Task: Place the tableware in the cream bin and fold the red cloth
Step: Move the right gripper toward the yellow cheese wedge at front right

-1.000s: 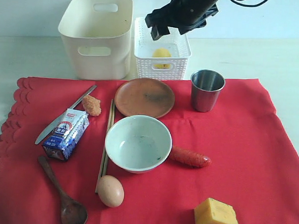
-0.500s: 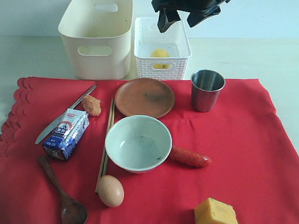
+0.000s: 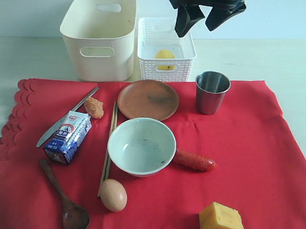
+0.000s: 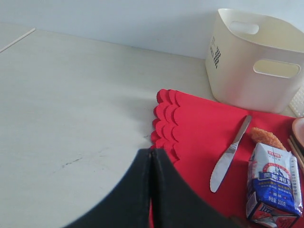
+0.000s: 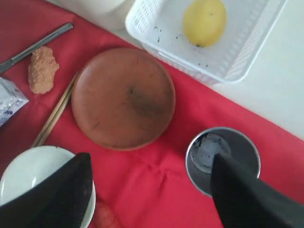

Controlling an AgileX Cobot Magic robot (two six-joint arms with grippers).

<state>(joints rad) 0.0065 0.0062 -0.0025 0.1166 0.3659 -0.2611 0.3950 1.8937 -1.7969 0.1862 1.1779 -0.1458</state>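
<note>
The red cloth (image 3: pixel 253 149) covers the table front. On it lie a white bowl (image 3: pixel 141 146), a brown plate (image 3: pixel 148 99), a steel cup (image 3: pixel 212 91), a silver knife (image 3: pixel 66 117), chopsticks (image 3: pixel 109 148) and a dark wooden spoon (image 3: pixel 63 197). The cream bin (image 3: pixel 99 36) stands behind the cloth at the left. My right gripper (image 3: pixel 200 23) hangs open high over the white basket, empty; its wrist view looks down on the plate (image 5: pixel 123 97) and cup (image 5: pixel 223 159). My left gripper (image 4: pixel 152 154) is shut and empty over the cloth's scalloped edge (image 4: pixel 164 118), near the knife (image 4: pixel 228 156).
A white lattice basket (image 3: pixel 150 56) holding a yellow fruit (image 3: pixel 164 56) stands right of the bin. A milk carton (image 3: pixel 68 137), fried nugget (image 3: pixel 94 107), egg (image 3: pixel 112 195), sausage (image 3: pixel 194 161) and cheese wedge (image 3: pixel 219 218) lie on the cloth. Bare table (image 4: pixel 71 95) stretches to the left.
My right gripper has moved right and upward, away from above the basket's left side toward its right corner, staying open. Nothing on the cloth has shifted.
</note>
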